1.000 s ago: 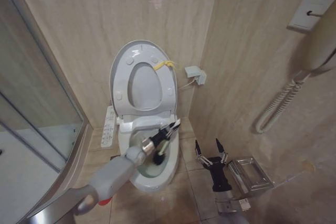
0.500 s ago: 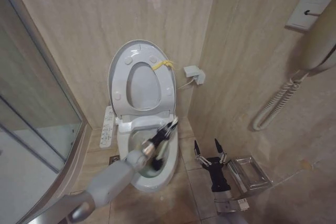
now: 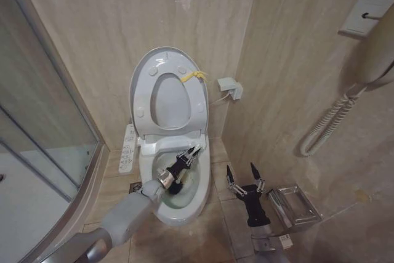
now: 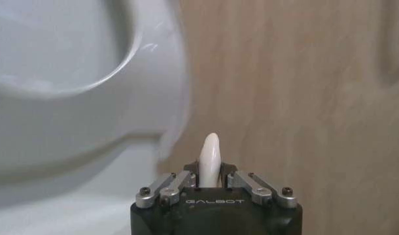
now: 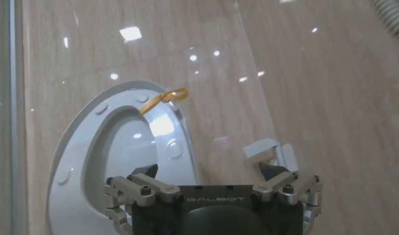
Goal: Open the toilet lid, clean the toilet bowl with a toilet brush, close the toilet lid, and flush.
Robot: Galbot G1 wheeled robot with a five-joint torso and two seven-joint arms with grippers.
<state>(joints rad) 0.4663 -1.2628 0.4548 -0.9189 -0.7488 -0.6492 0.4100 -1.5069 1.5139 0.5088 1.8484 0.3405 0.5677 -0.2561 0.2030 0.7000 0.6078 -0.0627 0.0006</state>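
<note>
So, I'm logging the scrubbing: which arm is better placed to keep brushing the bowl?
Left. Its pincer already grips the brush inside the bowl; the right pincer is open beside the toilet.

The lid (image 3: 168, 93) stands raised against the wall, glossy white and oval, with a yellow tag (image 3: 192, 76) at its upper edge; the ring seat is up against it. The bowl (image 3: 203, 194) below is open, white ceramic, pale inside. The brush (image 3: 175, 183) slants into the bowl, dark head low, whitish handle (image 4: 209, 159) clamped in the left hand (image 3: 186, 158).
</note>
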